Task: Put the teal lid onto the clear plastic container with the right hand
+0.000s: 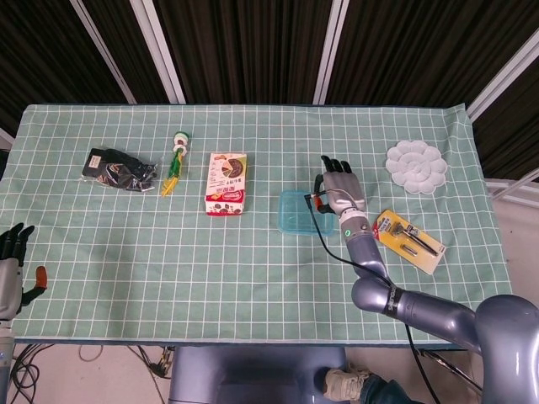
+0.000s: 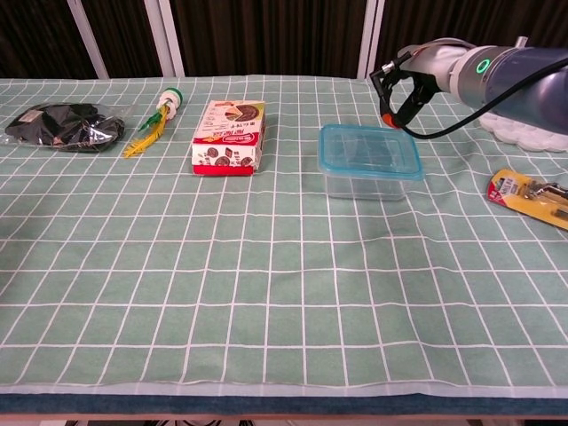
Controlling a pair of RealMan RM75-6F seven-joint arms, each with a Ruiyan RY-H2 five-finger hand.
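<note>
- The teal lid is sitting on top of the clear plastic container, its rim lining up with the box all round, near the middle of the checked green tablecloth.
- The right hand is hovering just beside the container's far right corner, fingers reaching out flat toward the back of the table and lying slightly apart; it is holding nothing.
- From the chest view the same hand is showing side-on, its orange-tipped thumb pointing down just above the lid's back right corner; I cannot tell whether it is touching the lid.
- A black cable is looping down from the right wrist, beside the green ring light.
- The left hand is hovering over the front left part of the table, well apart from everything, fingers pointing up and a little spread, empty.
- A red and white snack box is lying flat to the left of the container.
- Further left, a green and yellow toy is lying near a black packet.
- A white flower-shaped palette is sitting at the back right.
- A yellow carded tool pack is lying tilted, just to the right of the right forearm.
</note>
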